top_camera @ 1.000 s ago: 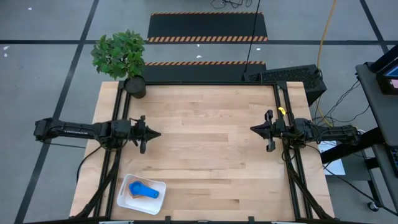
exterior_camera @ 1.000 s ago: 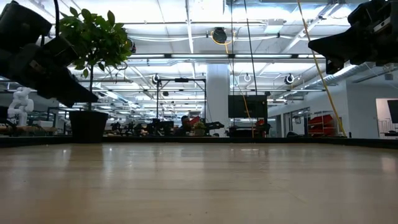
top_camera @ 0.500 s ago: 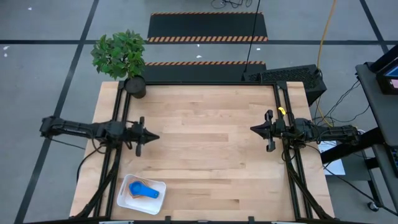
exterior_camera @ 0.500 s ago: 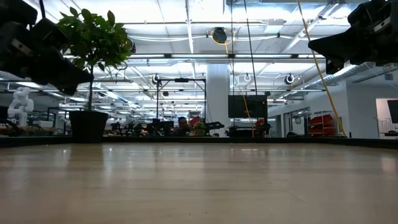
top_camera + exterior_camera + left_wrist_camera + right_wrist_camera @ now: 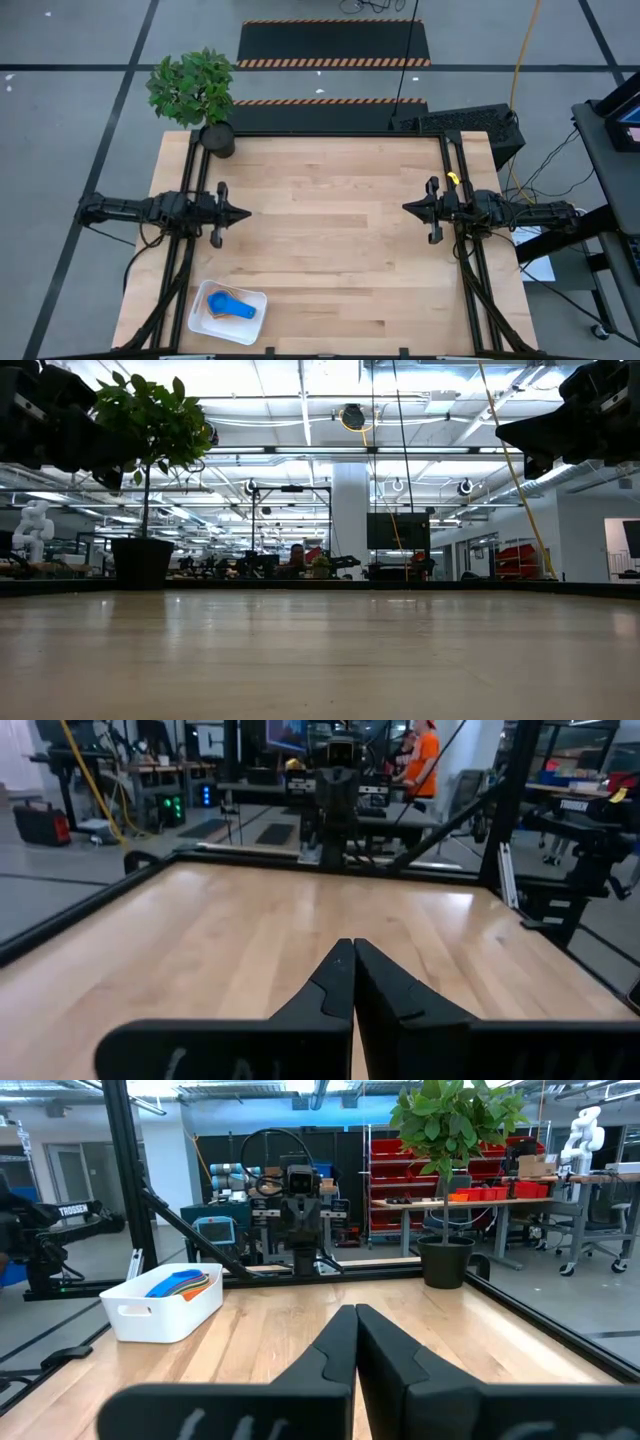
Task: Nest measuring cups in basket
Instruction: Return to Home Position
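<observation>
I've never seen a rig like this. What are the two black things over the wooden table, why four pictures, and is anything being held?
Those are two robot arms, one at each side of a wooden table, each ending in a two-finger gripper. One picture looks straight down, one looks level across the tabletop, and two come from cameras on the arms' wrists. The left gripper and right gripper are shut, hold nothing, and hang above the wood, pointing at each other. In the overhead picture's bottom-left corner a white basket holds stacked measuring cups, blue on top. A potted plant stands at the top-left corner.
</observation>
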Robot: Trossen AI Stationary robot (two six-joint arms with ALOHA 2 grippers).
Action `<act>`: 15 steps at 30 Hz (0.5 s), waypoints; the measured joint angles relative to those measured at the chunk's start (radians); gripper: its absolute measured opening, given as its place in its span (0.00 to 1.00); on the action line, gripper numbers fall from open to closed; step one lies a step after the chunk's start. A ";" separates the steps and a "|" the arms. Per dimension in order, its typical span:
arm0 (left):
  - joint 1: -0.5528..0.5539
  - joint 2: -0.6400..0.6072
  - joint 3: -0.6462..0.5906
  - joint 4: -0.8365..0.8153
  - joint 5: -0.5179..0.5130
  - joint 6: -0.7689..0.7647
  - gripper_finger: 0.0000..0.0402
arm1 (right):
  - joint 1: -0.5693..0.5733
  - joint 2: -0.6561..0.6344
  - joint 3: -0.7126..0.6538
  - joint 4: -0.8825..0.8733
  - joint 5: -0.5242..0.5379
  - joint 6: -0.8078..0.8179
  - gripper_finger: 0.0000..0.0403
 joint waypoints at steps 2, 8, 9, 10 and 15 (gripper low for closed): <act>0.007 -0.002 0.000 0.000 0.000 0.004 0.00 | 0.000 0.000 0.000 0.000 0.000 0.000 0.00; 0.018 0.046 0.001 -0.004 0.018 -0.005 0.00 | 0.000 0.000 0.000 0.000 0.000 0.000 0.00; 0.018 0.057 0.001 -0.004 0.018 -0.005 0.00 | 0.000 0.000 0.000 0.000 0.000 0.000 0.00; 0.018 0.064 0.001 -0.004 0.019 -0.005 0.00 | 0.000 0.000 0.000 0.000 0.000 0.000 0.00; 0.018 0.020 0.000 0.001 0.019 0.000 0.00 | 0.000 0.000 0.000 0.000 0.000 0.000 0.00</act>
